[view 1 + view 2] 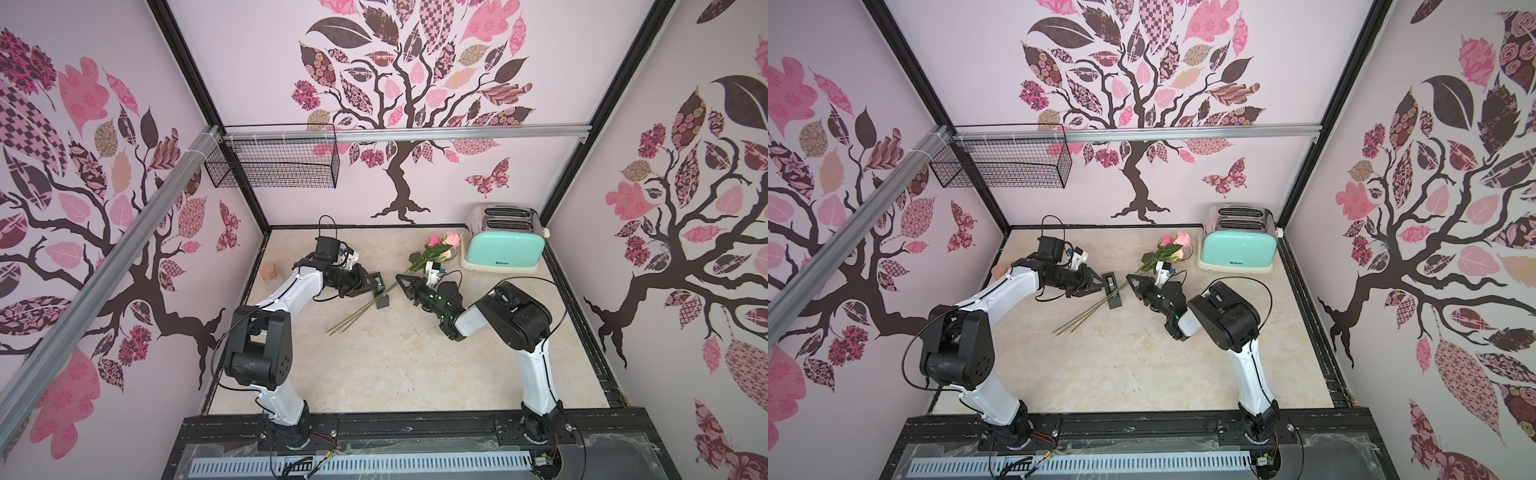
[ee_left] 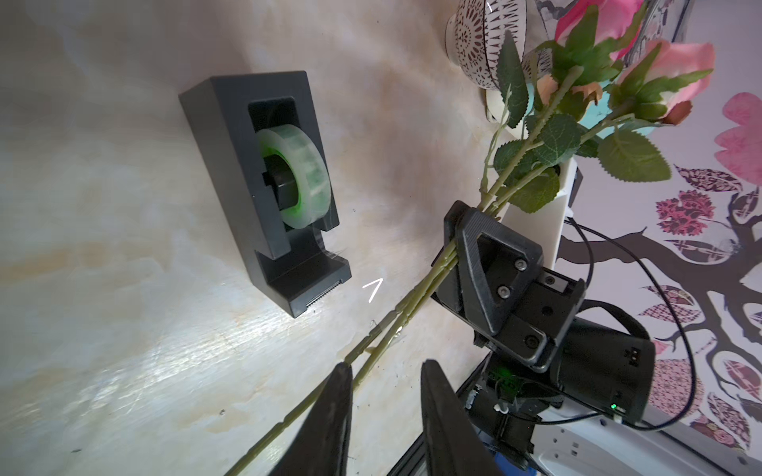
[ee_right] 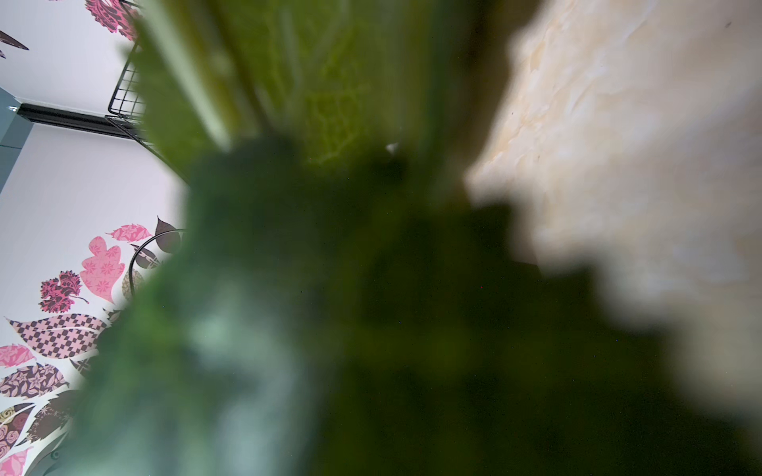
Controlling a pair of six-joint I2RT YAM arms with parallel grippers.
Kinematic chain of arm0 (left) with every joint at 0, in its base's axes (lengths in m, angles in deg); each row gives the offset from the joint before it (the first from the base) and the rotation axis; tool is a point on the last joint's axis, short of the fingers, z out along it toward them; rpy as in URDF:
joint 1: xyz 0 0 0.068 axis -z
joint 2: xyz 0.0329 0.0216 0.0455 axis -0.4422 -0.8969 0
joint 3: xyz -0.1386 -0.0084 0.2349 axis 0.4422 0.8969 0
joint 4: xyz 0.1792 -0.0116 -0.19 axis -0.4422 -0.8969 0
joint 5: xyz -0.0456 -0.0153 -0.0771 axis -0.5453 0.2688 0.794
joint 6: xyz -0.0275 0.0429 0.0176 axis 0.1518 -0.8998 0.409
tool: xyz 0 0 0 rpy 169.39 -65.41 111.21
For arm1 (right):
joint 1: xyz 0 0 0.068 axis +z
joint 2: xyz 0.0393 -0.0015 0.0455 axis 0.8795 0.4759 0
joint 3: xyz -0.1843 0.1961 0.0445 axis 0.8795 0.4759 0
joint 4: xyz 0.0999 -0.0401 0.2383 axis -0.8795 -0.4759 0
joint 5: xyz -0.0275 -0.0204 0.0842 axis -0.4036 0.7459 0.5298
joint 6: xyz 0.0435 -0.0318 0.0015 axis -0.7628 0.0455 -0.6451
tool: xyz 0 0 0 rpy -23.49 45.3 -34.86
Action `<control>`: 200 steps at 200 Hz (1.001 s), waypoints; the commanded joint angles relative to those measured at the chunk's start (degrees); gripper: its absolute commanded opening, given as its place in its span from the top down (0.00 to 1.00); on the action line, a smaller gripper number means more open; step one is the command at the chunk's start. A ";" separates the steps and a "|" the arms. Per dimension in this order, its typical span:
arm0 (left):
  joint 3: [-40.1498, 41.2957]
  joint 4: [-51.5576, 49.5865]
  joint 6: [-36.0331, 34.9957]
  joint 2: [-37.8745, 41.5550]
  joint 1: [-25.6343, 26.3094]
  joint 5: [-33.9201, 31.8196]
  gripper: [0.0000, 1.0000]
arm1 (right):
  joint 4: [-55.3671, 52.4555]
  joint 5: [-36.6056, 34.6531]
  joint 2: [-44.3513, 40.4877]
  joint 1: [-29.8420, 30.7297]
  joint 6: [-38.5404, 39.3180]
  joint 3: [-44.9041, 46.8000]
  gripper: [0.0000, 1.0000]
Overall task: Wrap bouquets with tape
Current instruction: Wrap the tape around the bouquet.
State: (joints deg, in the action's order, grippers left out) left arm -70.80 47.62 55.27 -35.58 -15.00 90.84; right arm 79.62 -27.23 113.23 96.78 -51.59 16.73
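Roses (image 2: 556, 138) slant from near-left cut ends to far-right blooms. Left gripper (image 2: 387, 371), jaws apart and empty, hovers just beside the stems, nearer the tape (image 2: 297, 177) than the right gripper (image 2: 453, 243), which clamps the stems mid-length

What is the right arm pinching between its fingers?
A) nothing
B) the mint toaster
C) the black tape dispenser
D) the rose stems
D: the left wrist view shows the right arm's fingers closed on the rose stems, while the tape dispenser stands apart, untouched.
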 commanded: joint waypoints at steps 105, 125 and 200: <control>1.37 -1.18 -8.42 -5.04 2.04 1.21 0.67 | 4.12 0.73 3.77 0.40 -1.19 -3.60 1.00; 1.48 -1.36 -9.36 -5.12 2.11 0.27 0.66 | 4.17 0.74 3.72 0.41 -1.43 -3.72 1.00; 3.36 -2.29 -12.38 -5.20 2.44 3.68 0.69 | 4.08 0.32 4.07 0.38 -1.57 -4.42 1.00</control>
State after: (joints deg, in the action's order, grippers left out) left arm -69.40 47.27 45.60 -40.96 -13.19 93.11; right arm 81.13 -26.66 115.66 96.78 -52.99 14.59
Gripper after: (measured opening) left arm 0.315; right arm 0.076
